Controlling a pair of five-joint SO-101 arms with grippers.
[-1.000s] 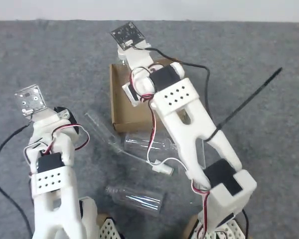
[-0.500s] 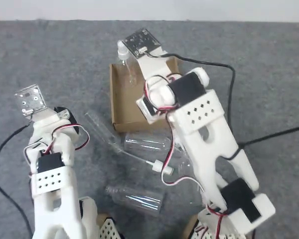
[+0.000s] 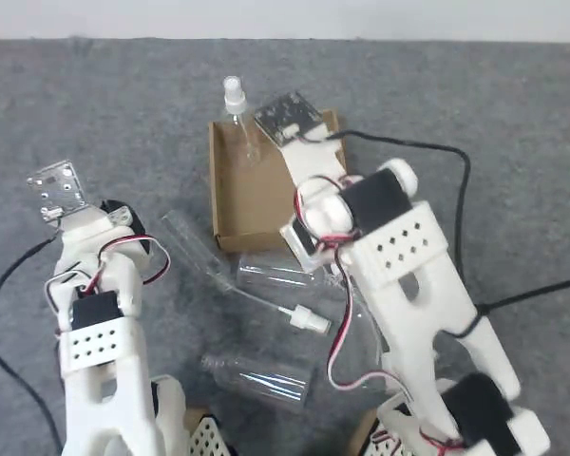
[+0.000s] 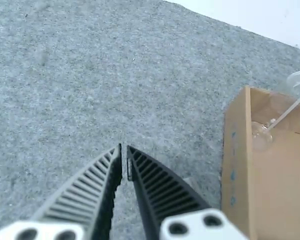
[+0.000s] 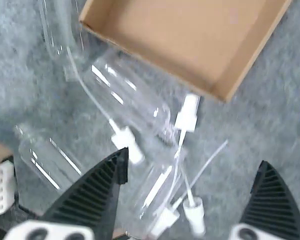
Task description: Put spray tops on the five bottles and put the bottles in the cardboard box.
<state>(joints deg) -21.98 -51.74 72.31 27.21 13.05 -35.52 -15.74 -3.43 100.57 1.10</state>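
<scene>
One capped bottle (image 3: 236, 128) stands in the upper-left corner of the cardboard box (image 3: 249, 204), apparently finished. The right claw (image 5: 192, 162) hangs spread wide over uncapped bottles (image 3: 275, 277) and loose spray tops (image 3: 309, 320) at lower centre, probably ready to pick one up. The left claw (image 4: 124, 150), pressed together, idles over bare worktop (image 4: 90, 75).

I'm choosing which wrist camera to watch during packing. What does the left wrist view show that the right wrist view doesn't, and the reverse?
Left wrist view: the shut left gripper and a clear bottle with its dip tube, in a corner of the cardboard box. Right wrist view: the open right gripper above loose bottles and spray tops lying on the carpet beside the box. Both: the cardboard box and the carpet.
</scene>
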